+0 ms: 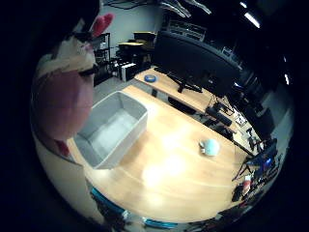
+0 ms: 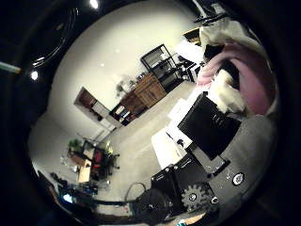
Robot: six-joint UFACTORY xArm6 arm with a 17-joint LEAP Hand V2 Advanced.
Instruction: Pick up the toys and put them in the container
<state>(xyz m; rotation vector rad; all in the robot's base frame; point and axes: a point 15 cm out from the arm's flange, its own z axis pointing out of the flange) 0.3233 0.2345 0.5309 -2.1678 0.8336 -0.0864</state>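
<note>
We see a pink and cream plush toy [image 1: 60, 92], with a red part at its tip, filling much of the little finger side palm view, close against the palm and raised above the bench [image 1: 169, 169]. Below and beside it stands the container [image 1: 112, 129], a grey rectangular bin, upright, open-topped and holding nothing that we can see, near one edge of the wooden bench. A second toy [image 1: 210, 147], small, rounded and pale teal, lies on the bench top well apart from the container.

Container [image 1: 112, 129] open-topped; teal toy [image 1: 210, 147] well apart
</note>
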